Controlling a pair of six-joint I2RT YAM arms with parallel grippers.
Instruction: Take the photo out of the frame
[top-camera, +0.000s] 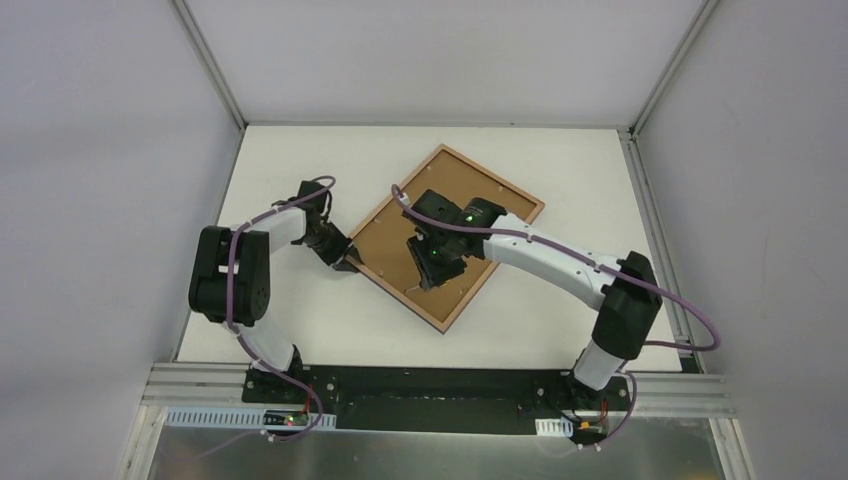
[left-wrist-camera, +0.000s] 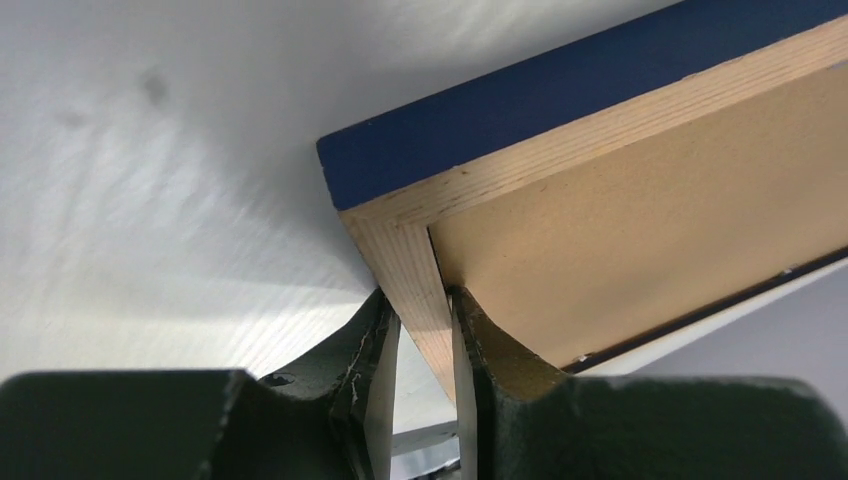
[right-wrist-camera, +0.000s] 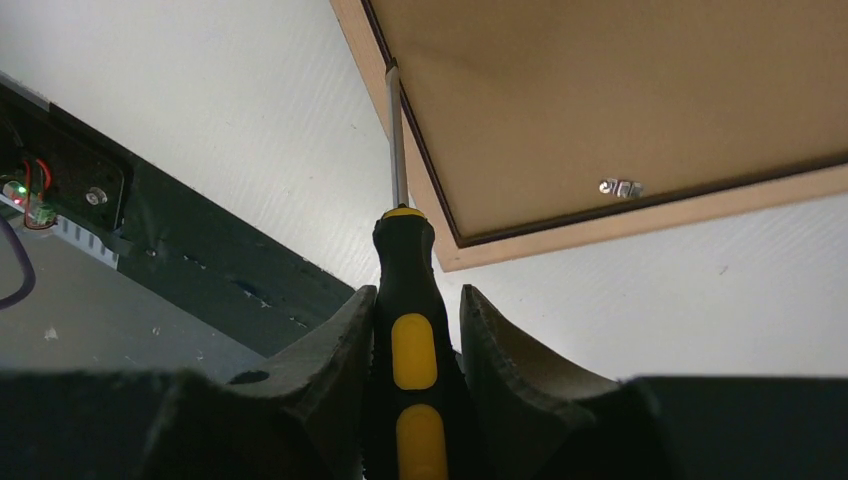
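Two grasps | my left gripper (left-wrist-camera: 420, 335) clamps frame (left-wrist-camera: 560, 95) corner | my right gripper (right-wrist-camera: 415, 315) clenches screwdriver (right-wrist-camera: 404, 250), tip at frame's inner edge

This is a robotics lab, set up as a closed test cell. A white table (top-camera: 300, 320) is boxed in on three sides by plain white panels (top-camera: 100, 150) held in aluminium posts (top-camera: 210, 62). A left arm (top-camera: 228, 275) and a right arm (top-camera: 560, 262) are bolted to a black base plate (top-camera: 430, 385) on an aluminium rail (top-camera: 200, 385) at the near edge. Purple cables (top-camera: 690, 316) run along the arms to bare circuit boards (top-camera: 290, 420) with lit lights, beside a white slotted cable duct (top-camera: 220, 418).
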